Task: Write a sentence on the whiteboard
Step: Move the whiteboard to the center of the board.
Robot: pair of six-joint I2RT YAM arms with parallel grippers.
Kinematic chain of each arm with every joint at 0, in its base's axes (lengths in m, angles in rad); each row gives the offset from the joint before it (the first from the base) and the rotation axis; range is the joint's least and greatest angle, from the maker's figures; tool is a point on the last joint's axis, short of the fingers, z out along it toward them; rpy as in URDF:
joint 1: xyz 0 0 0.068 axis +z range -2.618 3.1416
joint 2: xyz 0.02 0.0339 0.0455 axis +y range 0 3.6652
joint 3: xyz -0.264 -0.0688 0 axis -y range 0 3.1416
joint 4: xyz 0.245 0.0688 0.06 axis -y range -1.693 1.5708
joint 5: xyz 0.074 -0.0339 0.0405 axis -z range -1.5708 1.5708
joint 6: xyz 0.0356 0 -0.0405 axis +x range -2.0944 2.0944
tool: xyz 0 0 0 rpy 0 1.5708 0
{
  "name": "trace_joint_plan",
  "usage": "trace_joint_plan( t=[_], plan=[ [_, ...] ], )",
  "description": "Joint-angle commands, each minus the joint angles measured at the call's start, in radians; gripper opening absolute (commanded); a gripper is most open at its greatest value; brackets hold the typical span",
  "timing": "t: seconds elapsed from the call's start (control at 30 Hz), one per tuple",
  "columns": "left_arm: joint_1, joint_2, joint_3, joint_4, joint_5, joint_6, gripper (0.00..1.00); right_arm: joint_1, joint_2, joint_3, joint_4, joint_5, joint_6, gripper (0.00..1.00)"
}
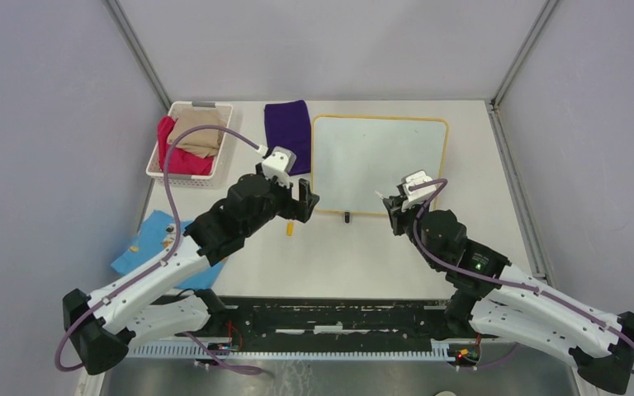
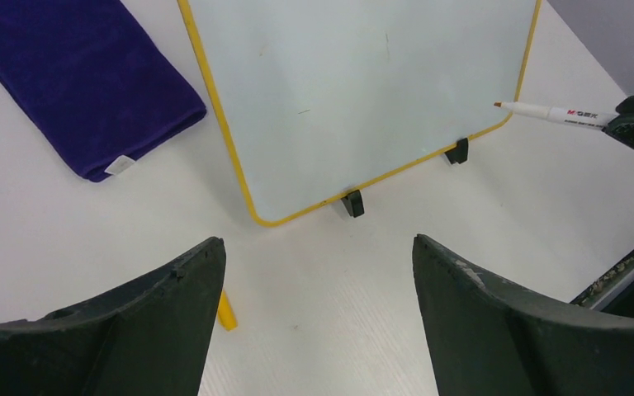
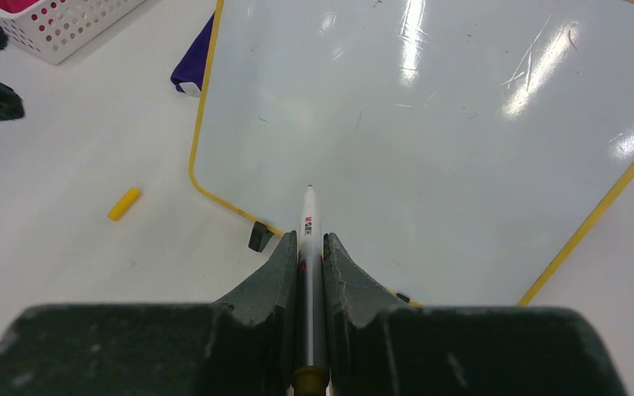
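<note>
Barely started, as far as we can see: board [image 1: 380,165] is blank in every view, just faint scuffs and glare, so all the writing is left. Prep looks done: marker [image 3: 309,219] is uncapped and its yellow cap [image 3: 124,204] lies on the table [image 1: 338,256] just off the board's near-left corner

Right gripper [image 3: 309,241] is clamped tight on the marker barrel, tip pointing forward over the near part of the board. We can't tell if the tip touches; it looks raised. Board lies flat at the far middle of the table, directly ahead of this gripper, its two black feet along the near edge

Left gripper [image 2: 318,247] is wide open and holds nothing; it hovers near the board's near-left corner, with the cap close by. Our read: next is to take this gripper to the board's near edge while the right one holds the marker back
</note>
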Motion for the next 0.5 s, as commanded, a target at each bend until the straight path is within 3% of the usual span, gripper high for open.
trace_joint_plan(
  t=[0.0,0.23,0.37,0.47],
  plan=[
    [0.000,0.079,-0.013,0.081,0.031,0.020,0.87,0.002,-0.004,-0.004,0.139,0.009,-0.041,0.00],
    [-0.003,0.262,-0.033,0.114,0.097,-0.160,0.76,0.001,-0.037,-0.032,0.199,0.020,-0.047,0.00],
    [-0.030,0.373,-0.013,0.156,0.065,-0.210,0.72,0.001,-0.064,-0.034,0.193,0.050,-0.072,0.00],
    [-0.122,0.449,0.017,0.202,-0.036,-0.202,0.72,0.002,-0.092,-0.029,0.169,0.086,-0.101,0.00]
  ],
)
